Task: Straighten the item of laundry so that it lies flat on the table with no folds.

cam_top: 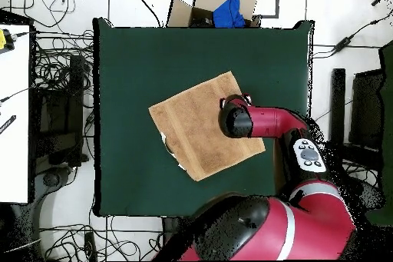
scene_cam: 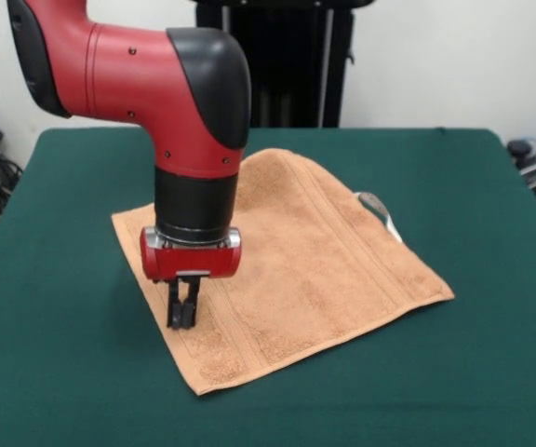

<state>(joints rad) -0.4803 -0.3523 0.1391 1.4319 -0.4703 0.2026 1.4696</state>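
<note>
The orange-tan terry towel lies spread on the dark green table, turned like a diamond, with woven border bands along its edges. A small white tag sticks out at its right edge. The towel looks mostly flat. In the overhead view the towel lies near the table's middle, and the arm covers part of its right edge. My gripper hangs straight down over the towel's left edge. Its fingers are close together and their tips reach the cloth. I cannot see cloth pinched between them.
The red and black arm reaches over the table from the base side. A cardboard box with a blue thing stands beyond the table's far edge. Cables lie on the floor at both sides.
</note>
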